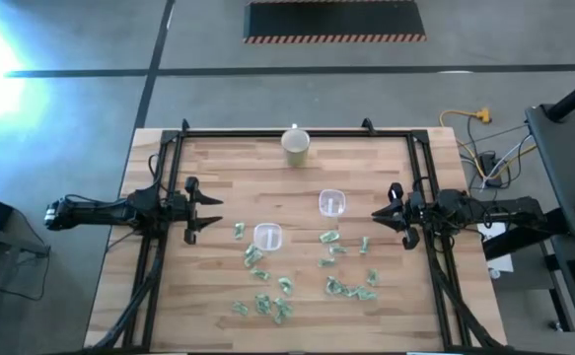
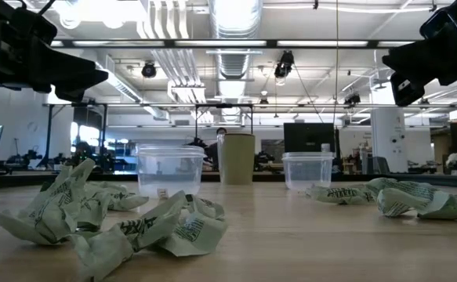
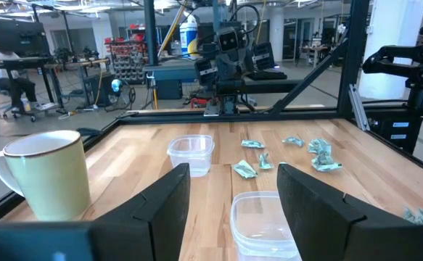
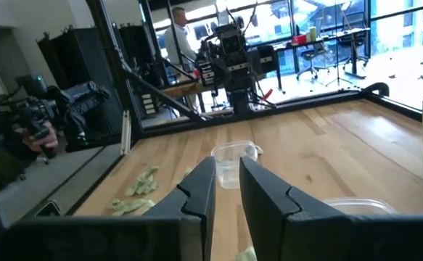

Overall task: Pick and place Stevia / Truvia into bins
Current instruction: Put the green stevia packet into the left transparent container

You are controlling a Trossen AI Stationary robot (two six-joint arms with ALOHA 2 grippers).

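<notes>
You have both arms parked at the sides of the wooden surface (image 1: 218, 168), neither one holding anything. Your left gripper (image 1: 208, 212) hangs above the left edge, its fingers (image 3: 160, 206) about half open and empty; in the left wrist view one clear bin (image 3: 262, 221) sits between them and farther off. Your right gripper (image 1: 379, 215) hangs above the right edge, its fingers (image 4: 196, 192) parted by a narrow gap, gripping nothing.

The two bins stand near the middle of the surface, well apart from both grippers. One bin (image 1: 267, 236) is closer to your left arm, the other bin (image 1: 332, 203) sits nearer the right arm and farther toward the back. From the low view, both look to hold no packets, though the clear walls make it hard to be sure.

The Stevia / Truvia packets (image 1: 267, 301) lie loose on the bare wood, all outside the bins. One cluster spreads just beside and in front of the left-hand bin, running down to the front edge. A second cluster (image 1: 351, 286) lies on the right half, in front of the other bin. In the low view the packets (image 2: 134, 227) look crumpled rather than flat.

A cream mug (image 1: 296, 144) stands upright at the back edge, apart from everything else.
</notes>
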